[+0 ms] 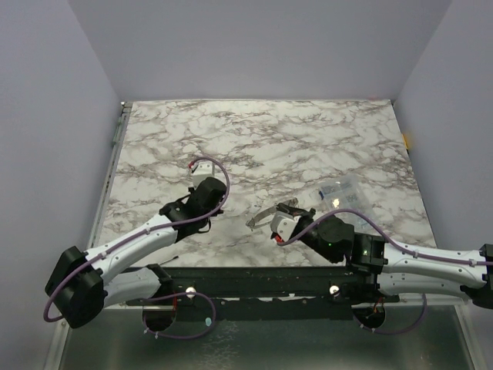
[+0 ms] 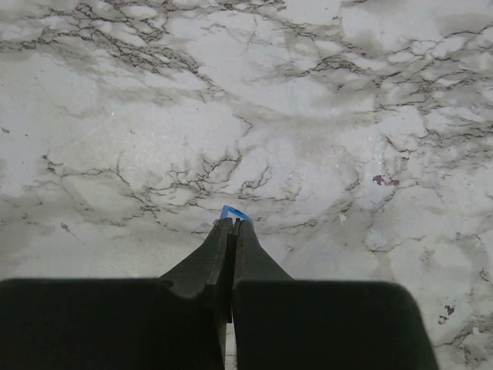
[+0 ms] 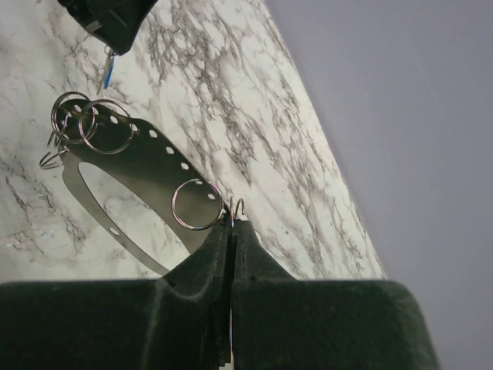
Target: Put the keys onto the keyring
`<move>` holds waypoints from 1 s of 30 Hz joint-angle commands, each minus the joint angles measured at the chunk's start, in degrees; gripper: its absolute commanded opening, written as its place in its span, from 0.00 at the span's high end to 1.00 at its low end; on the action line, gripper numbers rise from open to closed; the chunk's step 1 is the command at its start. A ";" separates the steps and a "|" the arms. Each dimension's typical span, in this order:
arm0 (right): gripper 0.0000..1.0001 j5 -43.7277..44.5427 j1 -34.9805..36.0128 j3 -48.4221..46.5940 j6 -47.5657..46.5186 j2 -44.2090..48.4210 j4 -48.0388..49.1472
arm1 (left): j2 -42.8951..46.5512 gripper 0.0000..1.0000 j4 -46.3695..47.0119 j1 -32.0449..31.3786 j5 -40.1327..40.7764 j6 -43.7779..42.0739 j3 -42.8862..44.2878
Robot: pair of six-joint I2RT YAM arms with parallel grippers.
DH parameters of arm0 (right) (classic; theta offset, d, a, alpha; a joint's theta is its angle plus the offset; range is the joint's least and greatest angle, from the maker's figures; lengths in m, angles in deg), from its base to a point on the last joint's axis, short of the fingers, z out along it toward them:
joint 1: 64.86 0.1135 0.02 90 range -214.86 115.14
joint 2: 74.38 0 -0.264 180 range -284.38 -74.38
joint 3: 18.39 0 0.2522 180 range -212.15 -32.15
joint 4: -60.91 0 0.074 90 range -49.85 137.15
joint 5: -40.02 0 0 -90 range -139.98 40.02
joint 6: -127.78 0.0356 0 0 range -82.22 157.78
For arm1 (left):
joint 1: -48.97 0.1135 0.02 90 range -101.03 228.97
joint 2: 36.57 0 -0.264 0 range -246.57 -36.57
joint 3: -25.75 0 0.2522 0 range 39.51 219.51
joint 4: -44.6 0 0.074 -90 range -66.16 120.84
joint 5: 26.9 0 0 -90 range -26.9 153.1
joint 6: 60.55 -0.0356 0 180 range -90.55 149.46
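My left gripper (image 2: pixel 233 223) is shut on a small blue key (image 2: pixel 235 213); only the tip of its blue head shows past the fingertips, above bare marble. In the top view the left gripper (image 1: pixel 209 202) hangs left of centre. My right gripper (image 3: pixel 233 220) is shut on the edge of the keyring (image 3: pixel 131 166), a large flat grey metal hoop with small holes and several small split rings hanging on it. The hoop (image 1: pixel 262 216) sticks out leftward toward the left gripper (image 3: pixel 108 23), where the blue key (image 3: pixel 108 73) dangles. The green and yellow keys do not show.
A clear plastic box (image 1: pixel 339 193) lies on the marble table (image 1: pixel 262 139) behind and to the right of the right gripper. Grey walls close in the table on the left, back and right. A black rail runs along the near edge.
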 commanded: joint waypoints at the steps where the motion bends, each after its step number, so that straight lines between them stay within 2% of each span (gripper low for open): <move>1: 0.99 -1.82 -0.05 -1.74 1.01 -0.86 0.33 | 4.25 1.00 0.26 0.21 -3.26 -5.38 2.48; 9: 0.99 -4.84 -0.01 -1.90 1.13 -1.28 -0.63 | 10.28 1.00 -0.48 0.22 -6.86 -14.52 5.51; 15: 0.99 -7.81 -0.05 -2.20 1.15 -1.44 -1.64 | 13.06 1.00 0.80 0.23 -5.73 -23.66 6.77; 23: 0.99 -12.49 0.02 -4.34 0.04 -1.99 -4.25 | 17.53 1.00 12.81 0.24 -13.02 -33.43 3.23; 30: 0.99 -17.06 -0.05 -10.25 -0.60 -3.90 -12.99 | 20.93 1.00 24.36 0.18 -24.02 -44.00 -3.14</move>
